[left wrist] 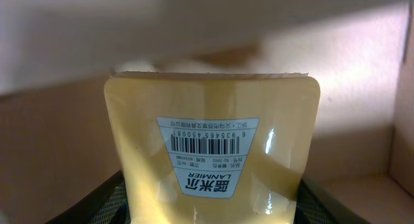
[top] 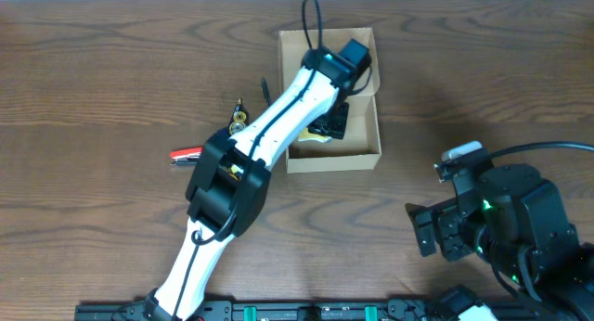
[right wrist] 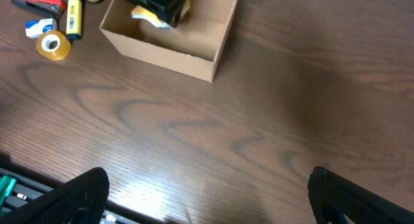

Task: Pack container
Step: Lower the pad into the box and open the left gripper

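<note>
The container is a tan cardboard box (top: 363, 156) at the back middle of the table; it also shows in the right wrist view (right wrist: 168, 56). My left gripper (top: 327, 126) reaches down inside it and is shut on a pale yellow pouch (left wrist: 213, 153) with a white barcode label. The left wrist view shows the pouch between the black fingers, with the box's inner walls (left wrist: 362, 75) behind it. My right gripper (right wrist: 207, 191) is open and empty over bare table at the front right, also seen from overhead (top: 427, 230).
Small stationery lies left of the box: a red tool (top: 186, 156), a yellow marker (right wrist: 74, 18), a roll of tape (right wrist: 53, 45), a blue-white item (right wrist: 37, 27). Wood table stretches between the box and my right gripper.
</note>
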### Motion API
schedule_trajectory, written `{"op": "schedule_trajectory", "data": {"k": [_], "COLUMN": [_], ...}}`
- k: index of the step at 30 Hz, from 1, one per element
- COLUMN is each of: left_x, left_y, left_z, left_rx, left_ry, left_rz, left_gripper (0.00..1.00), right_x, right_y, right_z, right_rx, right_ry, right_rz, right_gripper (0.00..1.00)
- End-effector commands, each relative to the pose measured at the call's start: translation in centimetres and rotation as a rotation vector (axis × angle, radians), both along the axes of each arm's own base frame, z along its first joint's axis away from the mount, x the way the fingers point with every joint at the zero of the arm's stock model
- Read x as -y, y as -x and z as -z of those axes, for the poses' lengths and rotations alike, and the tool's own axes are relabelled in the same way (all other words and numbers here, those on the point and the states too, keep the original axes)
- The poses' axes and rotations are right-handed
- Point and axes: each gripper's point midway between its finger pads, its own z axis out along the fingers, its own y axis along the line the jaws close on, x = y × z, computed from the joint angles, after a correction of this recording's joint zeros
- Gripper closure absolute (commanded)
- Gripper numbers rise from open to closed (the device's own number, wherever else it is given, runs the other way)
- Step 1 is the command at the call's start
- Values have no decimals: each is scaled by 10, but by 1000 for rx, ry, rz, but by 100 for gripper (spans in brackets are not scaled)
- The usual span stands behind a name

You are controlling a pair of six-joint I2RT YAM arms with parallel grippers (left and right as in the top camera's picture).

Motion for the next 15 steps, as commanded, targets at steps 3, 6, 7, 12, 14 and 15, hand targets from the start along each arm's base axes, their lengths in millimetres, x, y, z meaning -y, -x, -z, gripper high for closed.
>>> {"op": "schedule_trajectory", "data": {"k": [3,6,7,12,14,15], "left_x": [-13,-16,-15,-8,-4,-3], "left_y": [-11,-13,-14,-16,-18,-20], "left_z": [-2,-2,-2,-4,-7,-9], "left_rx": [21,22,24,28,34,40], "left_ry": [-17,-16,-14,27,44,49], "left_rz": [-46,-53,-54,-53,-52,-52], "left_gripper": [5,5,5,5,5,5], "right_x": [3,3,3,3,3,3], "right_y": [-1,-1,-1,-1,-1,-1], "right_z": [0,0,0,0,0,0], "right_rx": [2,2,2,3,3,2], "right_ry": [10,10,10,10,10,10], "right_rz": [8,8,8,8,8,8], "right_gripper": [1,1,1,1,1,1]}}
